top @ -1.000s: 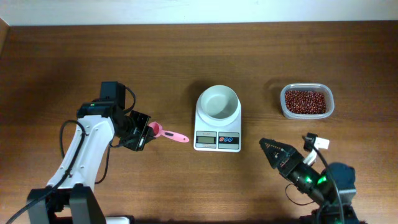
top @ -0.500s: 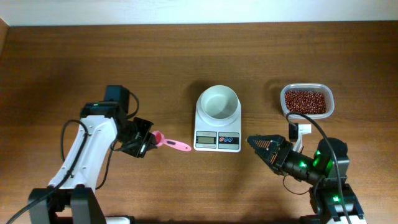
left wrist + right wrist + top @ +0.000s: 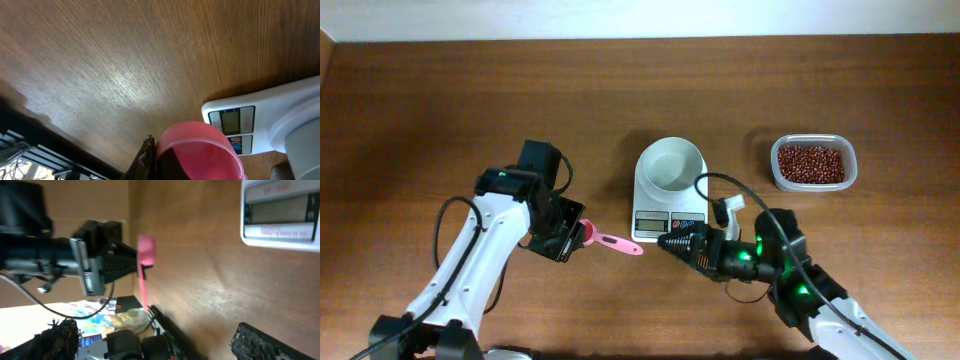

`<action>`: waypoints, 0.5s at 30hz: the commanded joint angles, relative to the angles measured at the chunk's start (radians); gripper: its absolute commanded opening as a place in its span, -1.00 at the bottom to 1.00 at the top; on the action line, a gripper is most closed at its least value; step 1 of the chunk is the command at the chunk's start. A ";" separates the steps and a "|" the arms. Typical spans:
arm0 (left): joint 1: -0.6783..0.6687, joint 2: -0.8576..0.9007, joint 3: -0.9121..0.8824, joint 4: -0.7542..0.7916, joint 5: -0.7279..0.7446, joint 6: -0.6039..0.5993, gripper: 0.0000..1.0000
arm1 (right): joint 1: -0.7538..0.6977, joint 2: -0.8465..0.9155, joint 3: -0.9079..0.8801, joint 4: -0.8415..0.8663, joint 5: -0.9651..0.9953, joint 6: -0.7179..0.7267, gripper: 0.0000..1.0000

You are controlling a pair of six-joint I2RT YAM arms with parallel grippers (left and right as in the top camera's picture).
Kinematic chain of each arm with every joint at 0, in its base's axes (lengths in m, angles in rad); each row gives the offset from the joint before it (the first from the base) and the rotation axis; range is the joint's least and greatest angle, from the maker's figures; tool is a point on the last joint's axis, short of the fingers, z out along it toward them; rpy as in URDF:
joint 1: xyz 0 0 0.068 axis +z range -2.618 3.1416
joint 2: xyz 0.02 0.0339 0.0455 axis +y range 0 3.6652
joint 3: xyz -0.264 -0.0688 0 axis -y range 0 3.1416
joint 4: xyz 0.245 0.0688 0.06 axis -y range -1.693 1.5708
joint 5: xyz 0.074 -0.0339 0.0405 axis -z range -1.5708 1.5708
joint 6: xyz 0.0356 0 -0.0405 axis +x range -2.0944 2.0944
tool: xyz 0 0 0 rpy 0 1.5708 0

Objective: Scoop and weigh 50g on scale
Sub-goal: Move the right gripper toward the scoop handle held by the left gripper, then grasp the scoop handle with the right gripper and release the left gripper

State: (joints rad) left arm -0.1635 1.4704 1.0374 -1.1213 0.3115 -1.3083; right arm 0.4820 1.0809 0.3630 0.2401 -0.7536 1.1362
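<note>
Your scale [image 3: 670,192] sits mid-bench [image 3: 460,100]. It is white, with its round bowl [image 3: 671,163] empty at the 12 o'clock end and the grey display [image 3: 651,222] at the 6 o'clock end, too small to read. Just off its 6 o'clock edge your right hand [image 3: 670,243] stands wide and empty, pointing toward 9 o'clock at the handle tip of the pink scoop [image 3: 618,243]. At 8 o'clock your left hand [image 3: 572,236] is clamped on the scoop's cup end. This looks like a handover. Next, close the right hand on the handle and let go with the left. Then head for the beans [image 3: 811,163] in the tub [image 3: 775,172] at 2 o'clock.
</note>
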 commanded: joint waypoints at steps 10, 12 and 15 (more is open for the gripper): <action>-0.002 -0.017 -0.006 -0.002 0.051 -0.031 -1.00 | 0.303 0.298 0.013 0.464 0.388 0.163 0.55; -0.003 -0.017 -0.006 -0.002 0.051 -0.031 -1.00 | 0.330 0.315 0.013 0.523 0.420 0.163 0.55; -0.027 -0.017 -0.006 -0.002 0.051 -0.031 -1.00 | 0.340 0.317 0.016 0.542 0.452 0.163 0.45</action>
State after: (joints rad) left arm -0.1688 1.4693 1.0367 -1.1213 0.3557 -1.3293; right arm 0.8120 1.3869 0.3695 0.7650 -0.3546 1.2999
